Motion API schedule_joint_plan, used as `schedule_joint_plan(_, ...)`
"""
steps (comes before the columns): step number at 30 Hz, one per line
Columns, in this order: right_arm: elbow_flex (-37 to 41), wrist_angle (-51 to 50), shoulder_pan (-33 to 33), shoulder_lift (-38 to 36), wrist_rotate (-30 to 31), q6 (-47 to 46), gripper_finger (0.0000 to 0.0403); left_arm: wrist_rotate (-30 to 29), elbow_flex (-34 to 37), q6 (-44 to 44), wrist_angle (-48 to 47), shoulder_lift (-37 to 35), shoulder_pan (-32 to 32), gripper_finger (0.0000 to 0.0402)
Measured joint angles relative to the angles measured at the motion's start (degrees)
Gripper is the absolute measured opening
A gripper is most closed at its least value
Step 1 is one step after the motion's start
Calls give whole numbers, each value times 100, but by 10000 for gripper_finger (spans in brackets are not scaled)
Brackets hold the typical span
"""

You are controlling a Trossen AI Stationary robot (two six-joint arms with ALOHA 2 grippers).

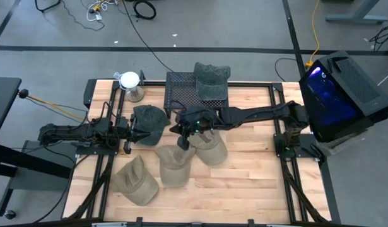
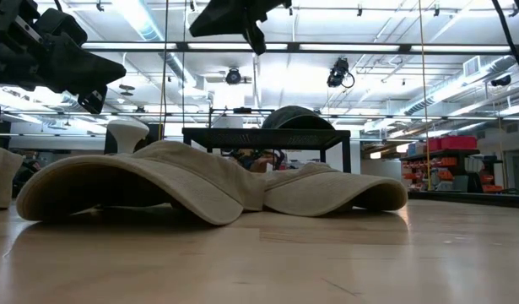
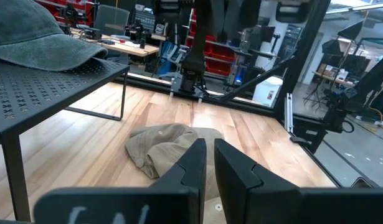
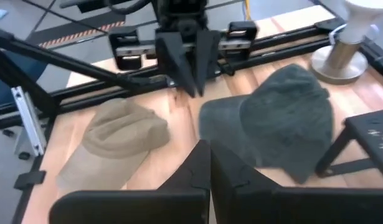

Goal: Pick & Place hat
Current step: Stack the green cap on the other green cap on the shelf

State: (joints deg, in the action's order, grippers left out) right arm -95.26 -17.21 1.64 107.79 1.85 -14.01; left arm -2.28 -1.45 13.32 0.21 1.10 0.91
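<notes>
Your right tool point(image 1: 183, 142) hangs with fingers together, empty, over the tan hats point(image 1: 173, 165) mid-tabletop point(image 1: 244, 183). Your left tool point(image 1: 127, 133) is nearly closed, empty, beside the dark hat point(image 1: 149, 122).

robotics lab: workbenches point(image 3: 126, 42), ceiling lights point(image 2: 149, 21)

Three tan hats point(image 1: 175, 165) and a dark green hat point(image 1: 149, 122) on pale wood table point(image 1: 244, 183); black perforated rack point(image 1: 181, 88).
</notes>
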Motion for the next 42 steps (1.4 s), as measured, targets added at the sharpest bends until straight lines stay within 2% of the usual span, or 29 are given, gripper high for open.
schedule_joint_plan(15, 127, -78, -135, -310, 17, 147, 0, -2, -1, 0, 0, 0, 1, 39)
schedule_joint_plan(30, 1918, 417, -109, -1320, 113, 222, 0, -2, 0, 1, 0, 0, 2, 39)
schedule_joint_plan(42, 2981, 637, -109, -1818, 273, -47, 0, 0, 0, 0, 0, 0, 2, 39)
